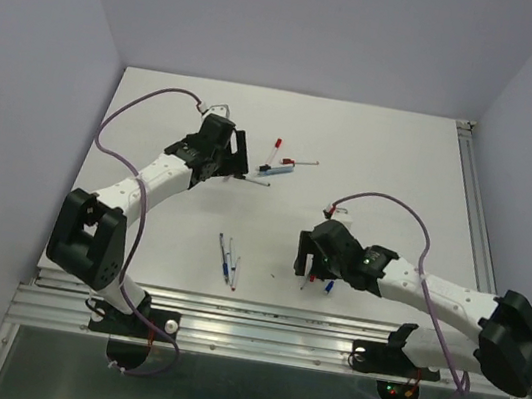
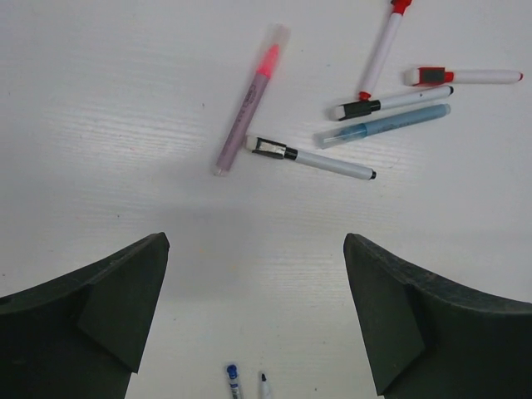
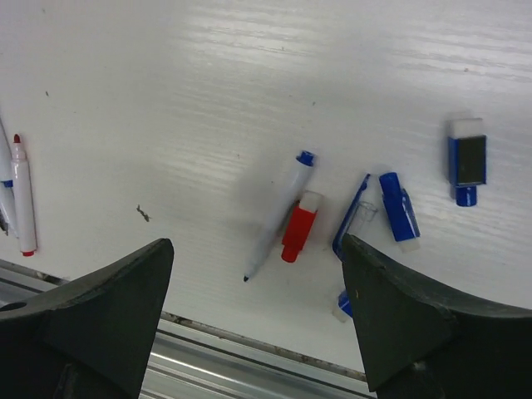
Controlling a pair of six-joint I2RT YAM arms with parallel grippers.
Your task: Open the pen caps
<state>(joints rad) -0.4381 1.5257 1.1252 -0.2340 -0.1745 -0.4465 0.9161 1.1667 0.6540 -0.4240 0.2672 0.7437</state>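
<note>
**Both grippers spread wide, nothing held**

We find the left gripper point(image 2: 256, 249) opened wide above bare table point(image 2: 100, 125). Its fingers point(image 2: 108, 307) touch nothing and nothing lies between them. Ahead of it is a loose cluster of pens. A pink highlighter point(image 2: 249, 104) lies at a slant, and its lower end is just beside a white pen wearing a black cap point(image 2: 270, 148). Further right are a light blue pen point(image 2: 382, 126), a second black cap point(image 2: 359, 108) on its pen, and a fitted red cap point(image 2: 428, 76) on another.

The right gripper point(image 3: 258, 249) is also parted wide and holds nothing. It hangs over the table's near edge. Below it an uncapped pen point(image 3: 278, 216) lies with a loose red cap point(image 3: 299, 226) just beside it. A loose blue cap point(image 3: 400, 208) rests a little to the right. A blue-and-white cap point(image 3: 466, 158) lies apart, further right.
</note>
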